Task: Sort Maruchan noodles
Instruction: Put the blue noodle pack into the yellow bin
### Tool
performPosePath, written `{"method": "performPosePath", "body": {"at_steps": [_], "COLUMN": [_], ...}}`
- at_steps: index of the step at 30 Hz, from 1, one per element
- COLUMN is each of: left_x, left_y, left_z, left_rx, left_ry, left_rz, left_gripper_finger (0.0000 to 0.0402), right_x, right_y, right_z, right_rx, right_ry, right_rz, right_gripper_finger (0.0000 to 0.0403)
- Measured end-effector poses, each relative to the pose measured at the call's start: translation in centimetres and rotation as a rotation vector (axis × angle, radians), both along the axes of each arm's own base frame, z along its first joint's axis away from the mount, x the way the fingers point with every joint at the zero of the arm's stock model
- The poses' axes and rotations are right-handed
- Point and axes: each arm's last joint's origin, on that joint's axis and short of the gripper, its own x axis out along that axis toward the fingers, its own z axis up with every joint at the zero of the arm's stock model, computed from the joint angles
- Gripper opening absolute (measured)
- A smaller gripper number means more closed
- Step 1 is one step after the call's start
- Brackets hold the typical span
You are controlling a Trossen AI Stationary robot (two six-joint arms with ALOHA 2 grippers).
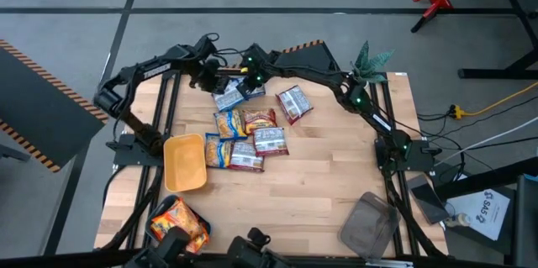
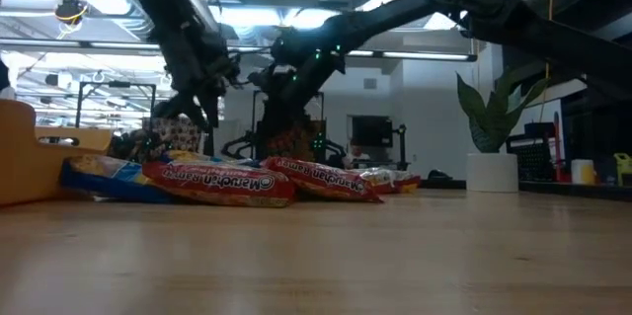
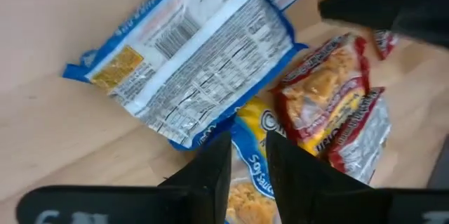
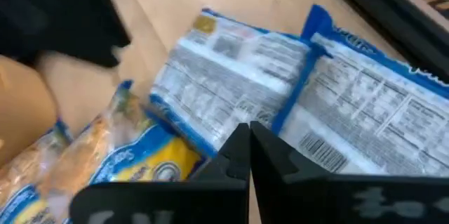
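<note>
Several Maruchan noodle packets lie flat in a loose pile point(image 1: 248, 138) on the wooden table; one red-and-silver packet point(image 1: 294, 102) lies apart to the right. Two blue-and-silver packets point(image 1: 229, 97) point(image 1: 253, 90) lie back side up at the pile's far end. My left gripper point(image 3: 245, 143) hovers over that end, its fingers a little apart, with a blue-and-yellow packet point(image 3: 247, 182) showing through the gap below it. My right gripper point(image 4: 250, 136) reaches in from the right and is shut in the air above the blue-and-silver packets point(image 4: 231, 90) point(image 4: 365, 112). My right gripper's shut fingertips point(image 4: 238, 143) hover above a blue sealed edge point(image 4: 275, 127) where the two blue-and-silver packets overlap. The fingers slant down from the table's right. The tips hold neither of the two packets.
A yellow tray point(image 1: 185, 163) stands left of the pile. Orange packets fill a tray point(image 1: 178, 222) at the near left, and a grey tray point(image 1: 368, 224) sits at the near right. A potted plant point(image 1: 370, 62) stands at the far right corner. Bare wood lies between the pile and the near edge.
</note>
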Motion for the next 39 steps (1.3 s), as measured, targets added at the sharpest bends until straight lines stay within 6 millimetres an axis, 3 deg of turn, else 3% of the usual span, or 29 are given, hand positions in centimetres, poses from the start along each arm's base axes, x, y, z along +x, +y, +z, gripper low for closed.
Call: {"method": "performPosePath", "body": {"at_steps": [6, 11, 15, 19, 22, 26, 31, 34, 39], "left_x": [-1.1, -0.5, 1.7, 4.4, 5.8, 5.7, 5.5, 6.1, 7.7], "left_y": [-0.6, -0.4, -1.1, -2.1, -2.4, -1.5, 0.2, 0.3, 0.7], "left_z": [1.8, 1.9, 2.4, 3.2, 2.6, 2.2, 5.5, 7.1, 9.1], "left_rx": [0.19, 0.142, 0.127, 0.198, 0.241, 0.241, 0.354, 0.487, 0.735], "left_ry": [0.158, 0.065, -0.037, -0.136, -0.123, -0.105, -0.23, -0.253, -0.346], "left_rz": [0.037, 0.127, 0.168, 0.164, 0.147, 0.129, -0.004, -0.119, -0.165], "left_gripper_finger": [0.0025, 0.0002, 0.0001, 0.0001, 0.0001, 0.0001, 0.0014, 0.004, 0.0098], "right_x": [-2.0, -4.6, -6.9, -9.8, -12.1, -14.7, -17.1, -17.7, -18.3], "right_y": [0.4, 1.5, 2.1, 1.2, 0.2, -1.6, -3.7, -4.5, -5.2], "right_z": [5.4, 10.1, 12.8, 15.4, 17.1, 17.8, 17.6, 17.4, 17.4], "right_rx": [-0.073, -0.183, -0.336, -0.418, -0.443, -0.405, -0.299, -0.255, -0.265], "right_ry": [-0.015, 0.017, 0.106, 0.156, 0.164, 0.184, 0.164, 0.129, 0.119], "right_rz": [-0.007, 0.056, 0.082, 0.073, 0.057, 0.026, 0.041, 0.053, 0.058], "right_gripper_finger": [0.0, 0.0, 0.0, 0.0, 0.0, 0.0, 0.0007, 0.003, 0.0093]}}
